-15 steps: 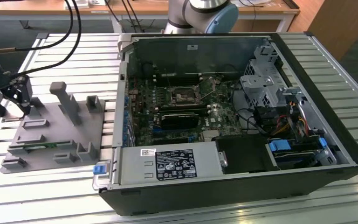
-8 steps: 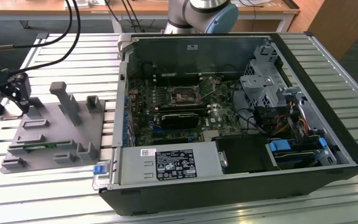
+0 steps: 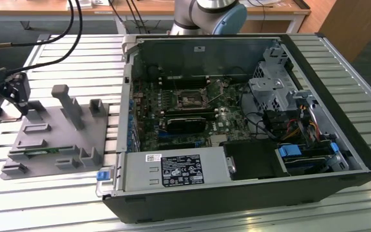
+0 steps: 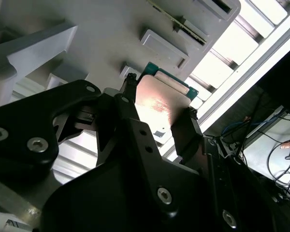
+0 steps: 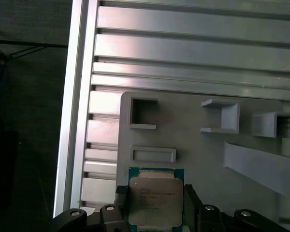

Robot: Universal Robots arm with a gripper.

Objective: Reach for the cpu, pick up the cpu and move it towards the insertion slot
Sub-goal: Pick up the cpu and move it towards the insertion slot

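At the grey fixture tray, the claw's two fingers clamp one cpu by opposite edges.

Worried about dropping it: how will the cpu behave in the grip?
Probably stiff: the cpu looks like a flat, metal-topped plate. Likely light, being thin. Pinched only at its edges by the end effector, its smooth sides might slip.

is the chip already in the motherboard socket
No, in the first wrist view the chip sits between the pincer's fingers over the grey tray.
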